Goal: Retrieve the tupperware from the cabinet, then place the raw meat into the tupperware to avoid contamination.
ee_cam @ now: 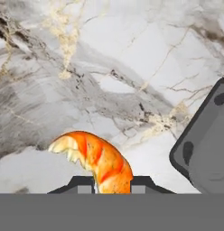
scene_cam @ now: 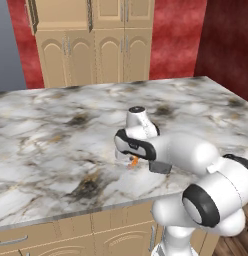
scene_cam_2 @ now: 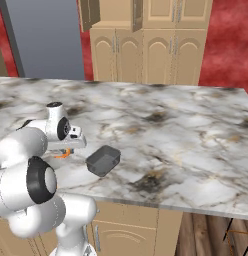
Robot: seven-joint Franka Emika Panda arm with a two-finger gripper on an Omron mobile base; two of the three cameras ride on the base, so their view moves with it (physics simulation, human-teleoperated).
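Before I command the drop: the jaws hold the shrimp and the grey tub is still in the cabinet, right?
Not quite. The shrimp is between the jaws, but the tub already sits on the marble counter beside the gripper, as the right base view shows.

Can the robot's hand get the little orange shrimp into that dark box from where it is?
Probably yes. The hand looks shut on the raw meat, and the dark tupperware sits open-topped right beside it on the marble counter. Nothing stands between them.
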